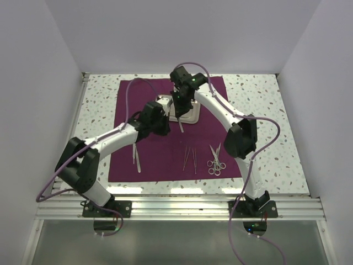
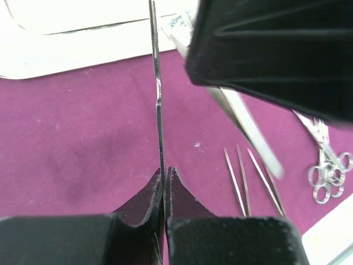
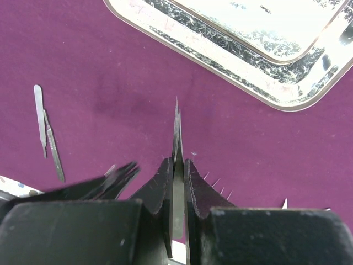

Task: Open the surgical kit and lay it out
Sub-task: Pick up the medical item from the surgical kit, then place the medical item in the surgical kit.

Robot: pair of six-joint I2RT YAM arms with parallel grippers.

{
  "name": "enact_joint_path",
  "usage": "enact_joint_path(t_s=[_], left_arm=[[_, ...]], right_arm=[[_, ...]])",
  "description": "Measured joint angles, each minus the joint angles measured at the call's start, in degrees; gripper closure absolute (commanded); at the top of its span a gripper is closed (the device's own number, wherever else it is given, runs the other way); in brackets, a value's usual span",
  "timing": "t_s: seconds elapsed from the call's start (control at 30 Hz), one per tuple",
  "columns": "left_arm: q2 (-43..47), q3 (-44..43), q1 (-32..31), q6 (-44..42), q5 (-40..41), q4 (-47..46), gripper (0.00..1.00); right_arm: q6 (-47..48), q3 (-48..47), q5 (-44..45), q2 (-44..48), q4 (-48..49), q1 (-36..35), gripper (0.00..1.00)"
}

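Top external: maroon cloth wrap (image 1: pixel 160 163) lies spread on the worktop (image 1: pixel 270 110); steel tray (image 1: pixel 193 116) toward its back edge, scissors (image 1: pixel 214 164) near the front edge.
Left gripper (image 2: pixel 164 172): clenched on a slim instrument (image 2: pixel 159 99).
Right gripper (image 3: pixel 176 163): clenched on a pointed instrument (image 3: pixel 177 127).

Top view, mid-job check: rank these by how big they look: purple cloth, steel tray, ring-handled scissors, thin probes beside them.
1. Purple cloth, by far the largest.
2. Steel tray, though partly hidden.
3. Ring-handled scissors and thin probes: about equal in length, too close to rank.
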State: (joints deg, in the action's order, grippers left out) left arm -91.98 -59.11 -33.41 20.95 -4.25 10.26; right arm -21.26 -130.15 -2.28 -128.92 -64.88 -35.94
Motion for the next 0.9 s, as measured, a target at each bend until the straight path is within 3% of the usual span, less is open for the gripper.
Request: enact_joint_path(t_s=[0.27,0.43,0.6,0.9], left_arm=[[15.61,5.9,0.0,0.98,1.29,3.23,1.0],[23.32,9.22,0.0,1.18,4.39,7.04,1.0],[25.27,11.39,0.0,1.22,6.64,10.38,1.0],[25.33,13.38,0.0,1.57,7.34,12.85,1.0]], right_arm=[[0.04,3.69,3.06,1.79,0.85,-0.04,1.0],[-1.27,24.13,5.57,12.28,4.98,-0.07,1.0],[-3.87,40.87,5.86,20.55,8.22,-1.05,1.0],[-8.02,54.12,4.33,22.64,15.52,-7.56,1.0]])
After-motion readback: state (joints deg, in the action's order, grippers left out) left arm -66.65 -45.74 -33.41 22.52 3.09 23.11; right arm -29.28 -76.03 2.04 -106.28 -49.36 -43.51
